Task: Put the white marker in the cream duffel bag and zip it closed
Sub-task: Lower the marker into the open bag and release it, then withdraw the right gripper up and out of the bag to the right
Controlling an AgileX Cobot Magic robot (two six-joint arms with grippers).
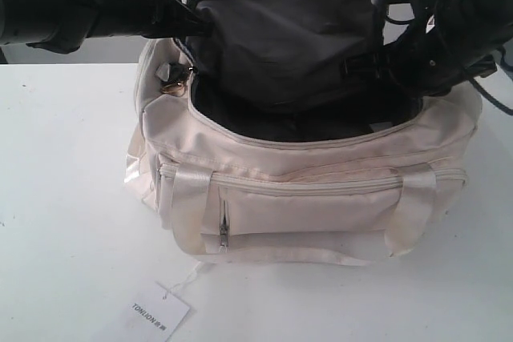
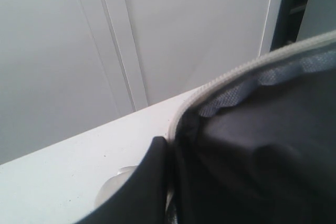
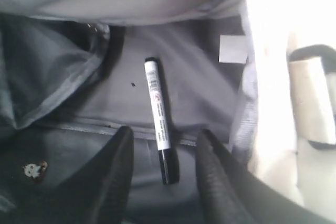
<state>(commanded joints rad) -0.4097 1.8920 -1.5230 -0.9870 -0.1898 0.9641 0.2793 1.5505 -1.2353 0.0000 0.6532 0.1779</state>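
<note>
White marker [image 3: 157, 106] lies inside cream duffel bag [image 3: 265, 72]; right gripper [image 3: 164, 132] spread, holding nothing.

The cream duffel bag [image 1: 321, 166] is soft cloth with a faint sheen. Its handle straps [image 1: 188, 198] are glossy satin and its lining [image 1: 280, 30] is dark matt fabric. The zip pull [image 1: 224, 234] looks metal, and the tag [image 1: 160, 312] is matt paper. The white marker [image 3: 159, 119] is smooth plastic.

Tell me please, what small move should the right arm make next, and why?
Probably lift the right tool straight up out of the cream duffel bag. Its jaws stand open, and the white marker lies loose on the dark lining between them, so the placing looks done; the zipper is not yet closed.
</note>
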